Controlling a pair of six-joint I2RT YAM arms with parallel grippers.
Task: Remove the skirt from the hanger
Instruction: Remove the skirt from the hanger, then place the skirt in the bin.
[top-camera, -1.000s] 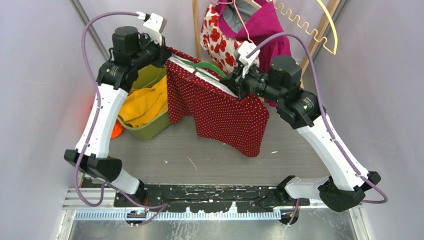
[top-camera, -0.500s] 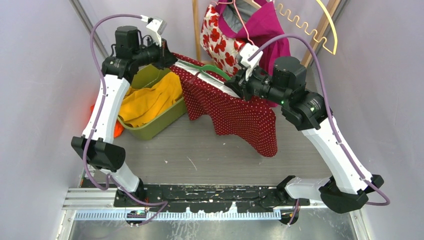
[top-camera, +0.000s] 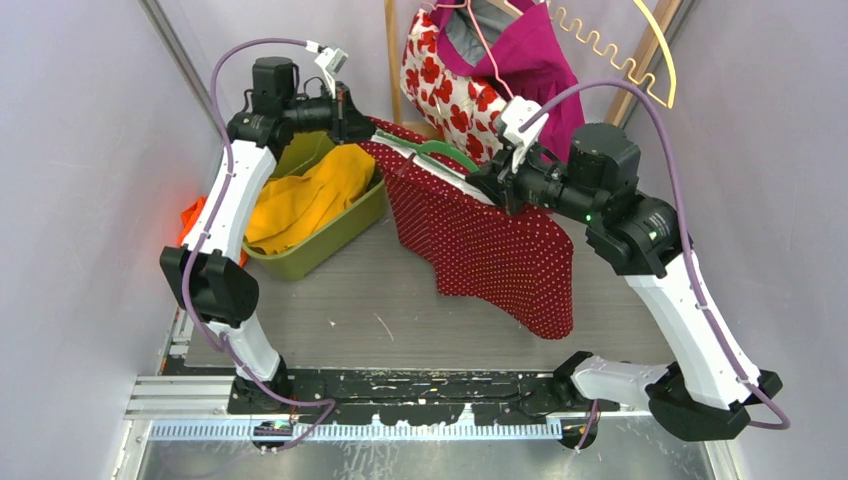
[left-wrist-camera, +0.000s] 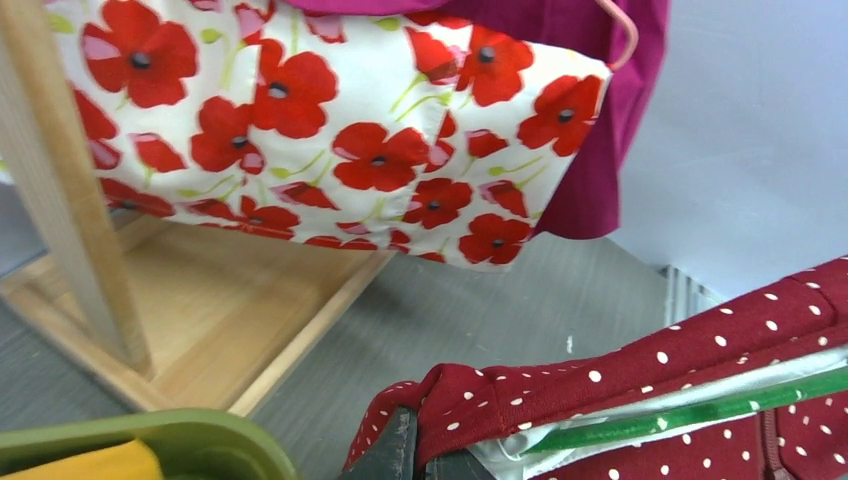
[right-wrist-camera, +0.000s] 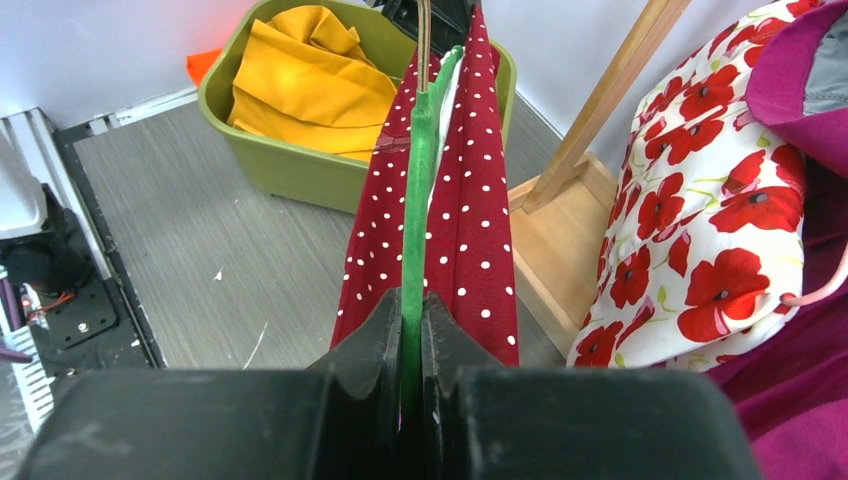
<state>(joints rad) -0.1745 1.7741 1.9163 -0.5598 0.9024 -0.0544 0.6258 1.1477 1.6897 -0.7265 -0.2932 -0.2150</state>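
A dark red skirt with white dots (top-camera: 480, 240) hangs in the air over a green hanger (top-camera: 440, 152), stretched between my two arms. My left gripper (top-camera: 352, 112) is shut on the skirt's waistband corner (left-wrist-camera: 470, 405), its jaws pinching the cloth at the bottom of the left wrist view. My right gripper (top-camera: 492, 185) is shut on the hanger's green bar (right-wrist-camera: 415, 200), which runs straight away from the jaws with skirt fabric (right-wrist-camera: 480, 210) draped on both sides. The hanger's hook shows at the top of the right wrist view.
An olive bin (top-camera: 330, 235) holding yellow cloth (top-camera: 305, 195) sits at the left, with something orange (top-camera: 195, 212) behind it. A wooden rack (top-camera: 392, 60) at the back carries a poppy-print garment (top-camera: 440, 70) and a magenta one (top-camera: 535, 50). Walls stand close on both sides.
Both arms have carried the skirt and hanger to the right and slightly toward the front. The left arm reached further over the bin. Both grips stayed shut.
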